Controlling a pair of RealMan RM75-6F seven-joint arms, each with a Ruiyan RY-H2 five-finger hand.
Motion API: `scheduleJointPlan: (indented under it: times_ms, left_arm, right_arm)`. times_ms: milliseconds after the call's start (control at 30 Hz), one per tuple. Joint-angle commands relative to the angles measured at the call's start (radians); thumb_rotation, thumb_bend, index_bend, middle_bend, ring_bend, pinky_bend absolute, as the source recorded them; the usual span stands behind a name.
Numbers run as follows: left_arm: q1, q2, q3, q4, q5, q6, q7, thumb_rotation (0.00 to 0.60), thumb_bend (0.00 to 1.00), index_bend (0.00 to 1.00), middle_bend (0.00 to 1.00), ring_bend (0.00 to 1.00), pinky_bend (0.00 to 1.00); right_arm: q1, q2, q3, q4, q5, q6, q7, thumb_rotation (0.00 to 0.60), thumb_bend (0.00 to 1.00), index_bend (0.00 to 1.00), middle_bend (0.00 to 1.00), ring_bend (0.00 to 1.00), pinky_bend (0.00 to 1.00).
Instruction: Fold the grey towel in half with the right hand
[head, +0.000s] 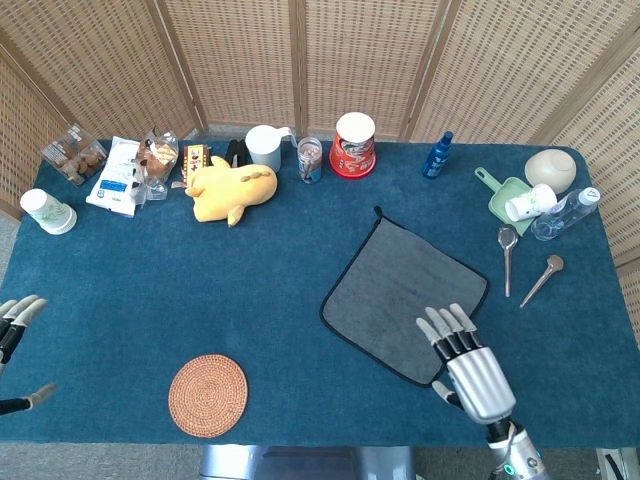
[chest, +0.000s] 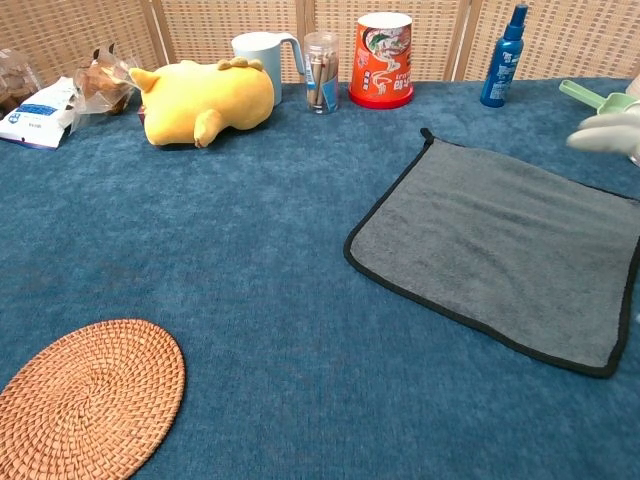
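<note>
The grey towel with black edging lies flat and unfolded on the blue table, right of centre; the chest view shows the same towel spread out. My right hand hovers over the towel's near corner, fingers spread and holding nothing. In the chest view only a blurred pale bit of the right hand shows at the right edge. My left hand is at the far left edge, fingers apart, empty.
A round woven coaster lies near the front. Along the back stand a yellow plush, white mug, red cup and blue bottle. Two spoons, a green scoop and a clear bottle sit right of the towel.
</note>
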Motion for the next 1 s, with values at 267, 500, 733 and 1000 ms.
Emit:
scheduleJointPlan:
  times_ms: [267, 500, 733, 1000]
  left_arm:
    - [-0.001, 0.001, -0.004, -0.001, -0.012, -0.003, -0.004, 0.600, 0.16, 0.00, 0.00, 0.00, 0.00]
    - [-0.004, 0.000, -0.009, -0.003, -0.025, -0.010, -0.001, 0.600, 0.16, 0.00, 0.00, 0.00, 0.00]
    - [-0.007, 0.001, -0.014, -0.003, -0.038, -0.013, -0.007, 0.600, 0.16, 0.00, 0.00, 0.00, 0.00]
    - [-0.004, 0.001, -0.017, -0.003, -0.042, -0.007, -0.014, 0.600, 0.16, 0.00, 0.00, 0.00, 0.00]
  right_arm:
    - [0.103, -0.050, -0.002, 0.017, 0.025, -0.157, 0.038, 0.600, 0.00, 0.00, 0.00, 0.00, 0.00]
    - [0.152, -0.097, 0.029, 0.020, 0.087, -0.218, 0.043, 0.600, 0.00, 0.07, 0.00, 0.00, 0.00]
    - [0.188, -0.150, 0.062, 0.033, 0.155, -0.255, 0.015, 0.600, 0.00, 0.10, 0.00, 0.00, 0.00]
    - [0.211, -0.191, 0.063, 0.068, 0.180, -0.263, 0.005, 0.600, 0.00, 0.12, 0.00, 0.00, 0.00]
